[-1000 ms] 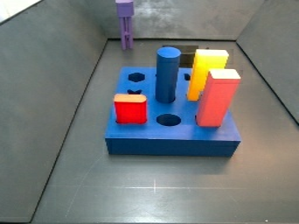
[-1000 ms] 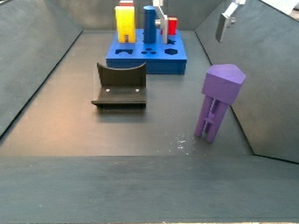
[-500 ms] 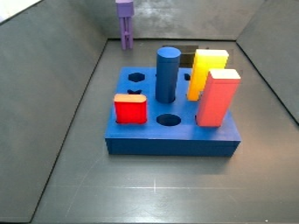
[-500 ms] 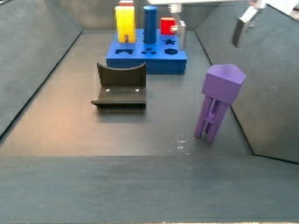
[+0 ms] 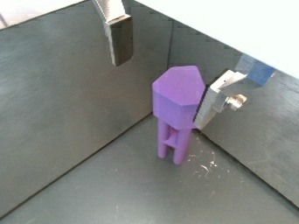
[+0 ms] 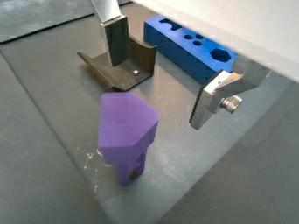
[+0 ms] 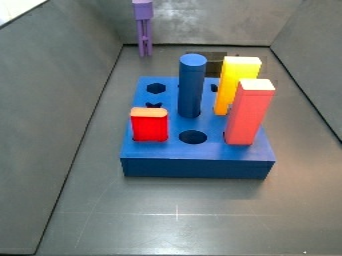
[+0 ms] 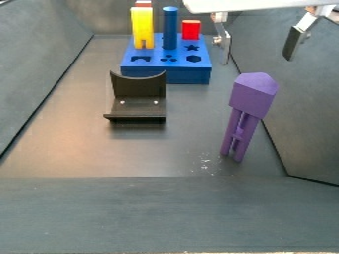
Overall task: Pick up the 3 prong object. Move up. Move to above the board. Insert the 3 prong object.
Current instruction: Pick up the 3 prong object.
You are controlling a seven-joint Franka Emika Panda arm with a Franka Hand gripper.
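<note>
The 3 prong object point(image 8: 247, 114) is purple, with a five-sided head, and stands upright on its prongs on the grey floor near the wall. It also shows in both wrist views point(image 5: 176, 109) point(image 6: 126, 133) and far back in a side view point(image 7: 142, 25). My gripper point(image 8: 261, 38) is open and empty above the object. One finger point(image 5: 117, 39) and the other finger point(image 5: 216, 101) stand on either side of its head, apart from it. The gripper also shows in a wrist view point(image 6: 158, 103). The blue board point(image 7: 201, 155) lies away from the object.
The board point(image 8: 166, 63) carries a blue cylinder point(image 7: 191, 85), a yellow block point(image 7: 238, 80), a salmon block point(image 7: 249, 112) and a red block point(image 7: 148, 125), with open holes point(image 6: 187, 39). The dark fixture point(image 8: 137, 94) stands between the board and the object. Grey walls enclose the floor.
My gripper has moved sideways across the side view and now hangs over the purple object, both fingers showing. The object and the board have not moved.
</note>
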